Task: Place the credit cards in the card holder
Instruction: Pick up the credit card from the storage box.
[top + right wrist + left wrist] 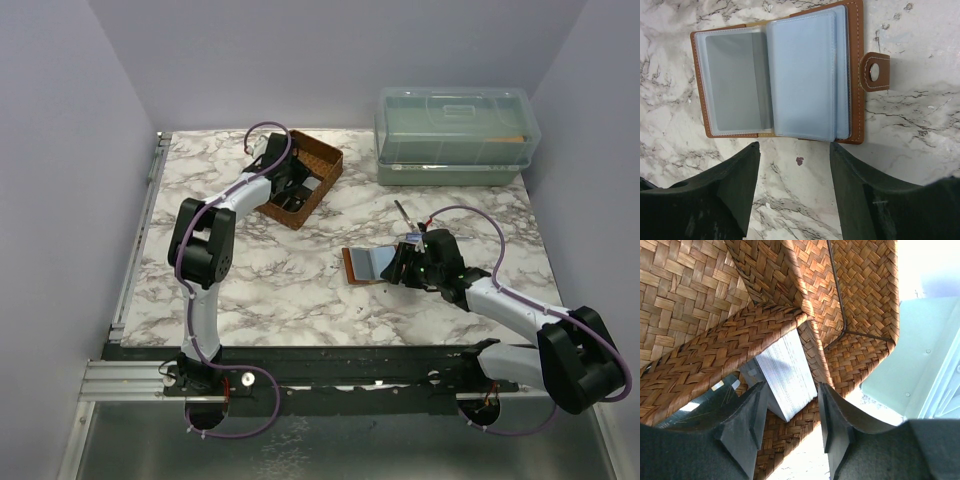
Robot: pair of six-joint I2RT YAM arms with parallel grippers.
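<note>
The card holder [780, 75] lies open on the marble, brown with pale stitching, its clear blue sleeves up and its snap tab [874, 72] to the right. It also shows in the top view [365, 264]. My right gripper [794, 150] is open and empty just short of its near edge; in the top view the gripper [405, 264] is at the holder's right side. A pale stack of credit cards [784, 374] stands on edge in the woven basket. My left gripper [790, 422] is open, its jaws on either side of the stack's near corner. In the top view that gripper [288, 192] is inside the basket.
The brown divided basket tray [318, 160] sits at the back centre-left, its woven divider [715, 350] beside the cards. A clear lidded plastic box [455, 135] stands at the back right. A thin dark stick tool [403, 214] lies just behind the right gripper.
</note>
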